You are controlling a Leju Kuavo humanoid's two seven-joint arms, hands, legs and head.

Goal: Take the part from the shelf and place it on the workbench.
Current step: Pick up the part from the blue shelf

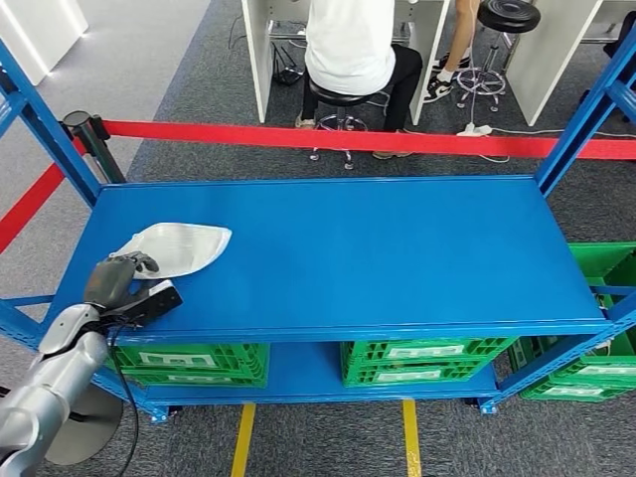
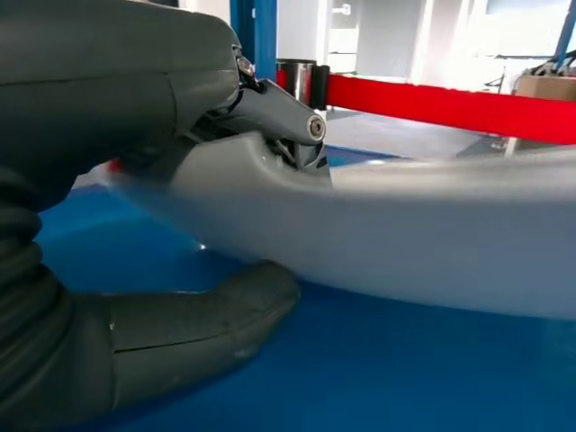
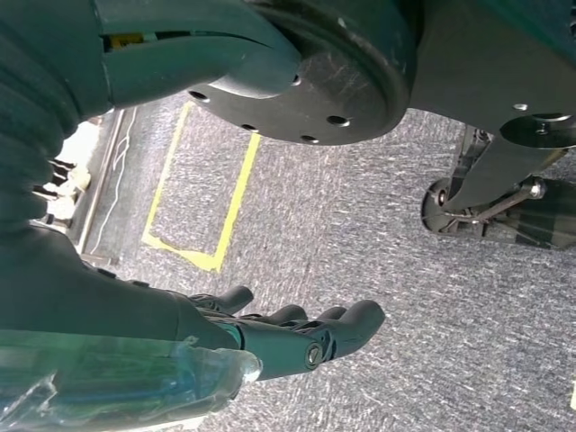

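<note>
White part [image 1: 180, 246] pinched at its edge by left hand [image 1: 120, 283] near shelf [image 1: 360, 258] corner; right hand [image 3: 299, 337] loose

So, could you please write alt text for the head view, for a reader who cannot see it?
The robot's left hand grips the near end of a pale grey part lying at the left of a blue shelf. Green crates sit below, and beyond a red barrier tape a person sits on a stool.
</note>
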